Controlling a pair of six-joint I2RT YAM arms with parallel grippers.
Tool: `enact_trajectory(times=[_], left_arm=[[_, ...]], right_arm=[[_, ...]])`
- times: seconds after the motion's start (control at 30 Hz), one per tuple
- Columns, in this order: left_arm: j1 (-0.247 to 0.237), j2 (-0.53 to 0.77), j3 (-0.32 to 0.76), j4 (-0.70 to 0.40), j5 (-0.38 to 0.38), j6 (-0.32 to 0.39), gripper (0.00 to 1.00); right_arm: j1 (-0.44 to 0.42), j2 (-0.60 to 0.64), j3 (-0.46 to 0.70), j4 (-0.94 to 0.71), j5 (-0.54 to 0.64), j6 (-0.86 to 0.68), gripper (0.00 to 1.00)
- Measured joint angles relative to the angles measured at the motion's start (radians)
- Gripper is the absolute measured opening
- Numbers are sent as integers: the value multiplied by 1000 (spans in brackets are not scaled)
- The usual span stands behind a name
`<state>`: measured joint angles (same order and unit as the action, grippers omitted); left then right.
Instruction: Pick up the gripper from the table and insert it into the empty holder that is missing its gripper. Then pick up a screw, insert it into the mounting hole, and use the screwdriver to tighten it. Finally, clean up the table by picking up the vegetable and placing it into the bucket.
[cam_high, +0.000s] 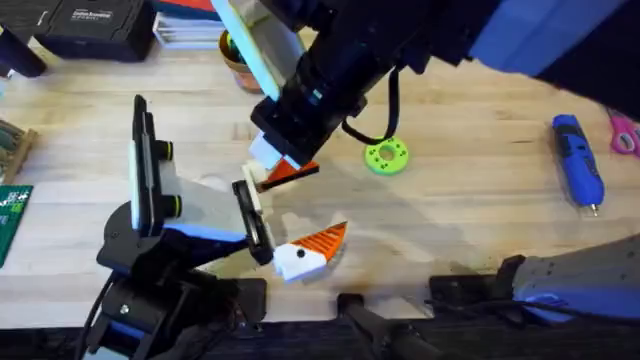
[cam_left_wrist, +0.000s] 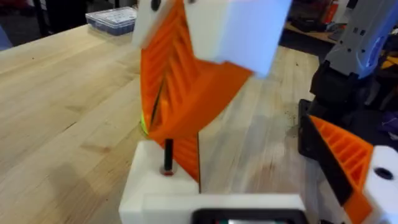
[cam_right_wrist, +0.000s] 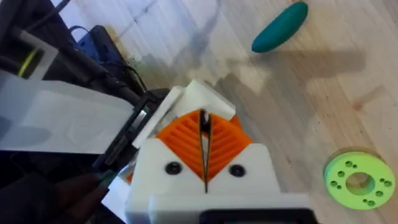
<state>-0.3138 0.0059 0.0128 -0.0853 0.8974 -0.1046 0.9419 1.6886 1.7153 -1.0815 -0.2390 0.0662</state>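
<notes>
**A:** Start with the biggest thing. What is on the table (cam_high: 470, 215)?

**B:** The right arm (cam_high: 400, 40) crosses the middle, and the right gripper (cam_right_wrist: 204, 121) hangs left of the green ring (cam_high: 386, 155). The left arm (cam_high: 150, 210) sits farther left of the ring, low at the near edge.

**A:** How do the tools stand?

**B:** The right gripper's orange pads (cam_right_wrist: 227, 143) are pressed together, pinching a thin dark screw (cam_left_wrist: 168, 155). The left gripper (cam_high: 285, 215) is spread wide. One of its orange fingers (cam_high: 322, 243) lies nearer the arms' bases than the ring.

**A:** And the loose things?

**B:** The screwdriver (cam_high: 578, 160) lies flat, well to the right of the ring. The bucket (cam_high: 235, 58) stands beyond the ring and to its left, half hidden by the right arm. The vegetable (cam_right_wrist: 283, 26) lies on the wood, apart from the ring.

**A:** Where is the gripper?

**B:** The gripper (cam_left_wrist: 152, 186) sits left of the ring, directly under the right gripper's pads. The screw stands upright in the hole on top of its white block.
</notes>
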Motion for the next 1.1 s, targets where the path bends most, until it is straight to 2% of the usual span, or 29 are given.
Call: enact_trajectory(times=[0.9,1.1], left_arm=[[0,1,0,0,0,-8,988],[0,1,0,-1,0,-9,988]], right_arm=[[12,22,6,1,12,-15,7],[34,22,7,1,67,-14,7]])
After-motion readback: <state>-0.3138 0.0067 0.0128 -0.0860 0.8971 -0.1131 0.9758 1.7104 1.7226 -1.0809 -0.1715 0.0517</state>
